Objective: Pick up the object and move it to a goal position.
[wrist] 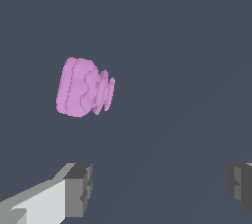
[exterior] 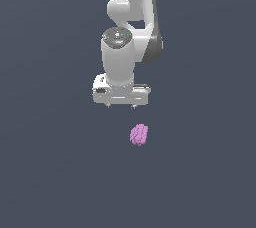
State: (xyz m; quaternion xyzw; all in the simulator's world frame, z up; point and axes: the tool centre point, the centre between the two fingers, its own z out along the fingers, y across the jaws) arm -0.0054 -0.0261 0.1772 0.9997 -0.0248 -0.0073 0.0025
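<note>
Plainly, the task's thing is a single small pink-purple lumpy blob, knobbly and ridged like a bunched cluster of layered lobes. In the wrist view the pink-purple blob shows one broader, rounded end and one end that narrows into thin stacked ridges, with soft grooves running across its body. It is matte and evenly coloured, with slightly darker shading in the folds.

It lies on the flat dark grey-blue tabletop, alone, well clear of the arm. In the exterior view it sits below the white gripper and a little toward the exterior view's right, apart from it and not touched by anything. It is narrower than the white gripper body above it.

The white robot arm comes down from the top of the exterior view, its wrist ending in the broad white hand. In the wrist view the two dark grey fingertips stand far apart near the picture's edge, so the jaws are spread wide with nothing between them; the gripper holds nothing. The blob is outside the gap between the fingertips, ahead of them.

Counted: one blob, one arm, two fingers.
</note>
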